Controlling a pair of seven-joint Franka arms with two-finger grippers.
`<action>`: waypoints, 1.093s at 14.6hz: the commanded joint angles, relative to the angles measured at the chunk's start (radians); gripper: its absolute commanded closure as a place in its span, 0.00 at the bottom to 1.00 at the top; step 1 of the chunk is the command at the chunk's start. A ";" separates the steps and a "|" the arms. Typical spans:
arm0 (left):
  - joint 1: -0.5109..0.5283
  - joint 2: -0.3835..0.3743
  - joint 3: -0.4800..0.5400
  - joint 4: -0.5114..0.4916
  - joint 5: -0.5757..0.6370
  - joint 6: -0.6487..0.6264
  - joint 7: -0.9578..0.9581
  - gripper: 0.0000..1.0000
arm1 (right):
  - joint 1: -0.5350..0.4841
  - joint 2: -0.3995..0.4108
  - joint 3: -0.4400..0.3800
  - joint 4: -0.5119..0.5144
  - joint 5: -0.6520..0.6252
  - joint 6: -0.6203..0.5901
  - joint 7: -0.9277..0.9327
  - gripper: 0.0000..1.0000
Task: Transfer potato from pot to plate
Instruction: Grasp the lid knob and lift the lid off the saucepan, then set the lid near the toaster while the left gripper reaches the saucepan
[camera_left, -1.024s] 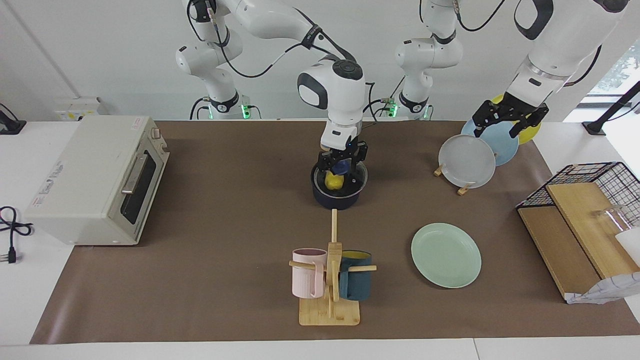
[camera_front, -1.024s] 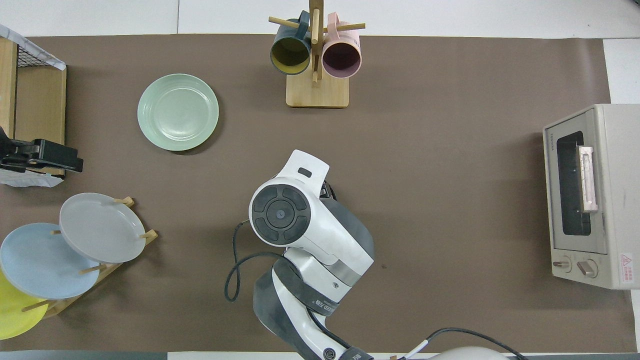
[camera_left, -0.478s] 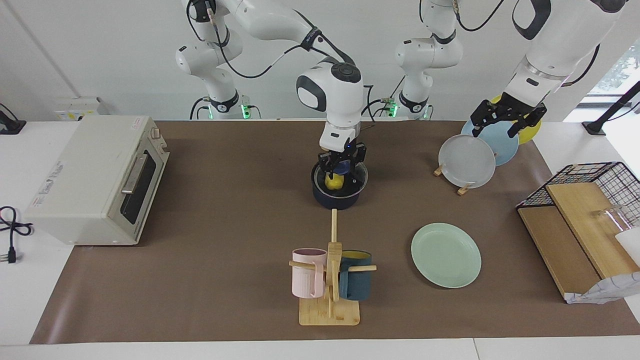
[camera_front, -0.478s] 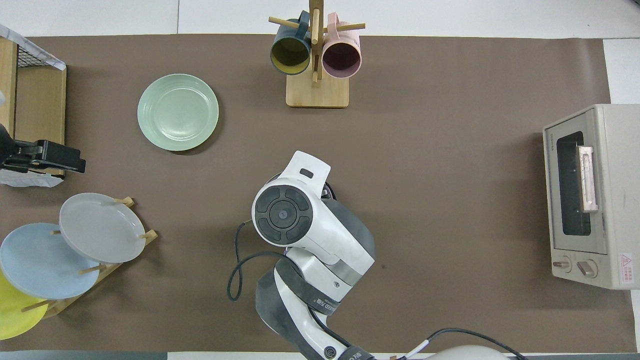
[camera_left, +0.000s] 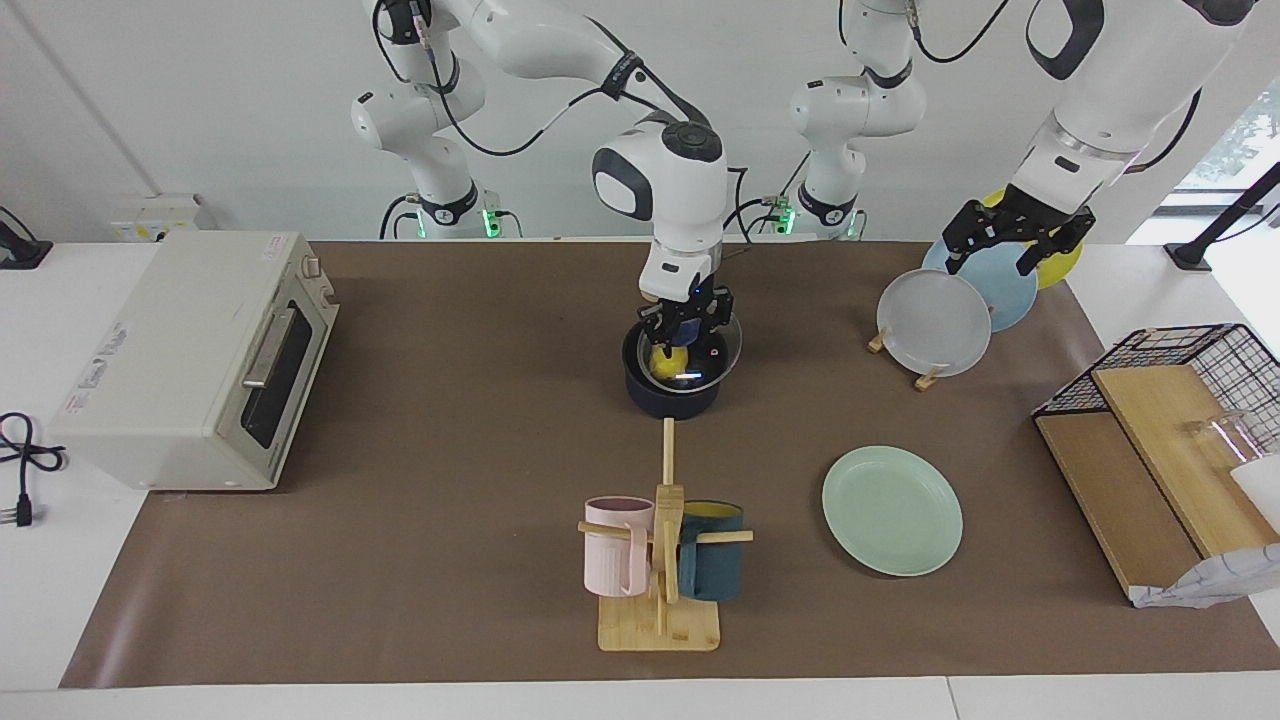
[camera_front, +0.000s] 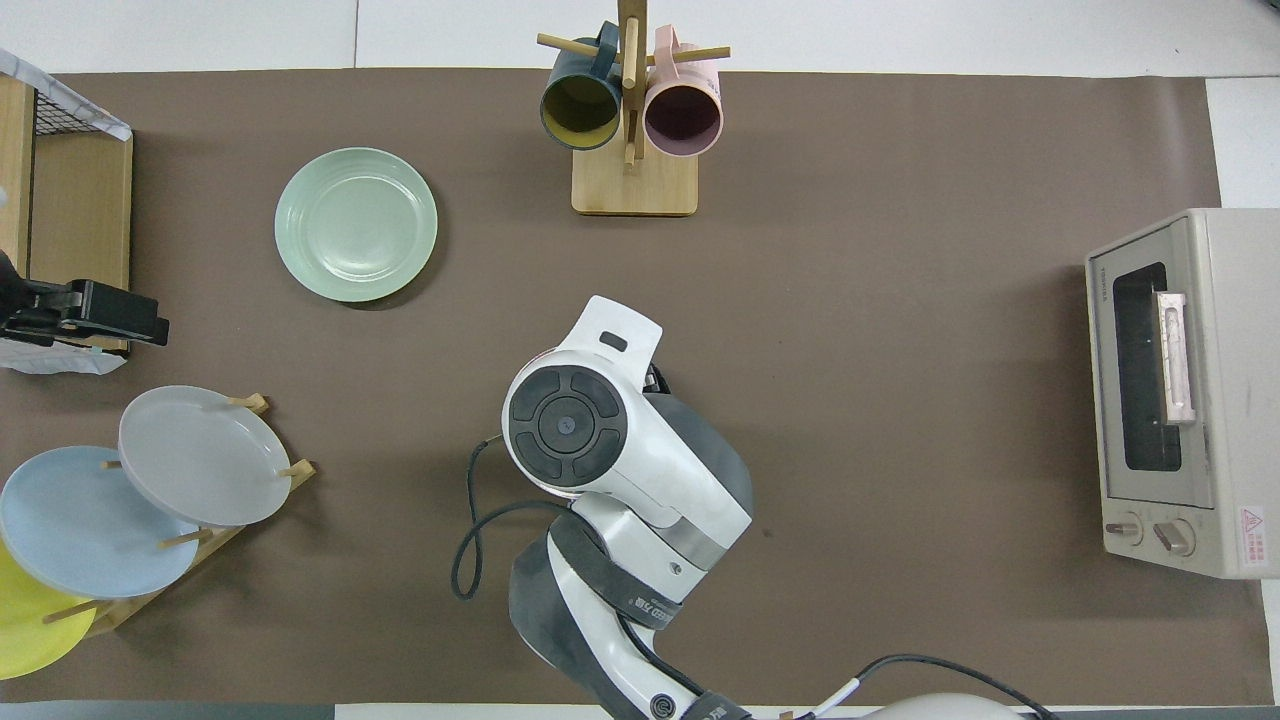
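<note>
The dark navy pot stands mid-table, nearer to the robots than the mug tree. The yellow potato lies inside it, seen through a clear glass lid. My right gripper is over the pot, shut on the lid's blue knob, and holds the lid tilted just above the rim. In the overhead view the right arm hides the pot, lid and potato. The mint-green plate lies flat and bare toward the left arm's end. My left gripper hangs open beside the plate rack.
A wooden rack holds grey-white, light blue and yellow plates. The mug tree with a pink and a teal mug stands farther from the robots than the pot. A toaster oven sits at the right arm's end. A wire basket with boards sits at the left arm's end.
The right gripper has closed further on the lid, which now tilts up off the pot's rim toward the left arm's end. The left gripper has barely moved.
</note>
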 joint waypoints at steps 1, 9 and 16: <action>0.010 -0.007 -0.009 0.005 0.010 -0.019 -0.002 0.00 | -0.047 -0.022 0.005 0.016 -0.029 -0.036 -0.086 0.80; -0.013 -0.008 -0.012 -0.007 0.010 0.011 -0.017 0.00 | -0.301 -0.051 0.005 -0.013 -0.124 -0.108 -0.502 0.80; -0.157 -0.045 -0.015 -0.090 -0.008 0.085 -0.266 0.00 | -0.467 -0.123 0.004 -0.295 -0.219 0.115 -0.598 0.80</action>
